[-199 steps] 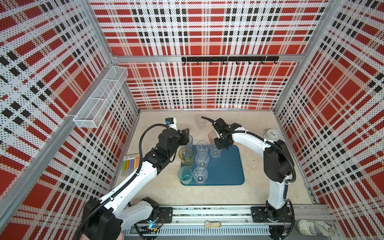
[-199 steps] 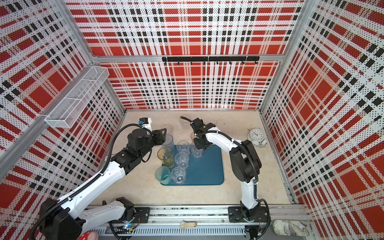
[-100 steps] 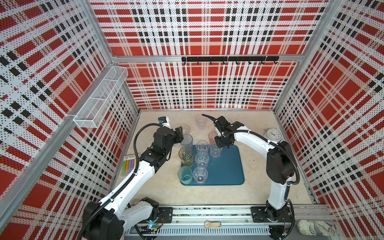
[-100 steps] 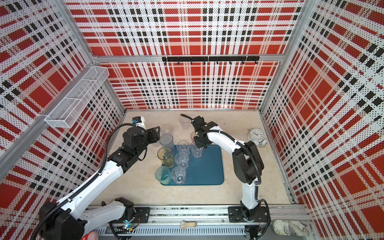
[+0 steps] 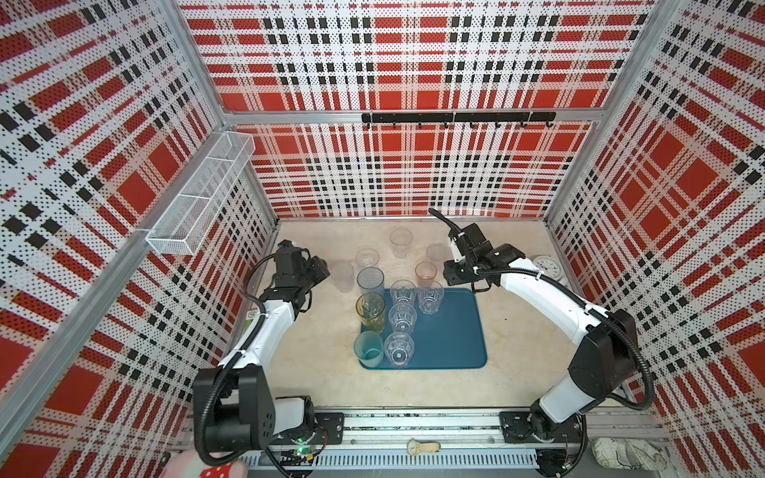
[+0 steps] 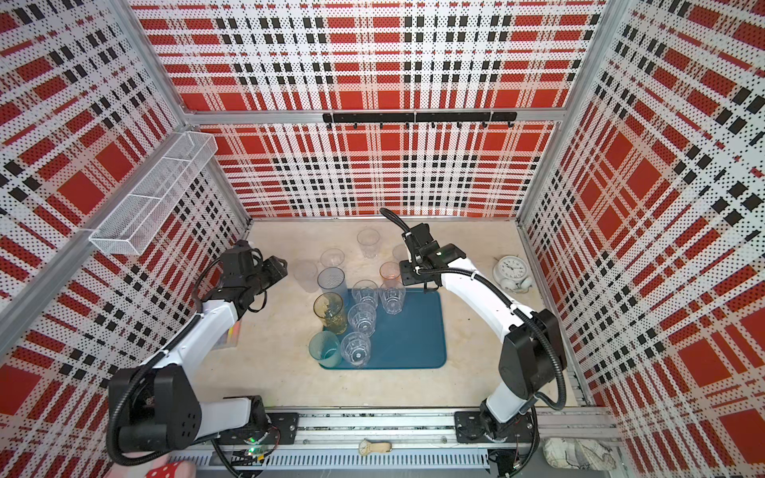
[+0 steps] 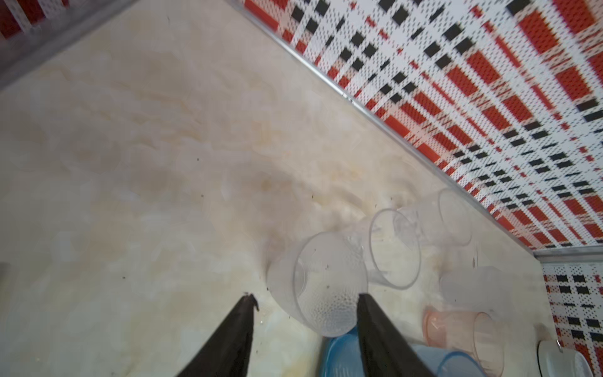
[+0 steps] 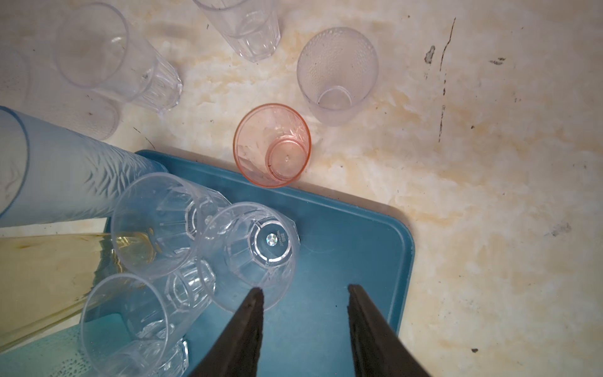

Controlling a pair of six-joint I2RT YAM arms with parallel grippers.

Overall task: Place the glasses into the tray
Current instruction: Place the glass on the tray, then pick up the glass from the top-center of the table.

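- In both top views the tray (image 5: 455,331) has its glasses (image 5: 402,318) crowded into its left half: four clear, an amber glass (image 5: 370,312) and a teal glass (image 5: 367,349). That packing leaves the right half bare, probably for the rest. A blue glass (image 5: 370,281) stands at the tray's far left corner; whether it is on or off the tray I cannot tell.
- Five more stand beyond the tray's far edge, the pink glass (image 5: 426,271) nearest it.
- Left wrist view: the left gripper (image 7: 303,297) is half open and holds nothing. A frosted glass (image 7: 319,284), off the tray's far left corner, stands between and past the tips. One tip is at its rim and the other is apart from it, seemingly lined up for a grasp.
- Right wrist view: the right gripper (image 8: 303,290) is parted and empty above bare tray floor. A clear glass (image 8: 257,248) in the tray is just beside one finger. The pink glass sits just outside the far edge, an easy next pick.
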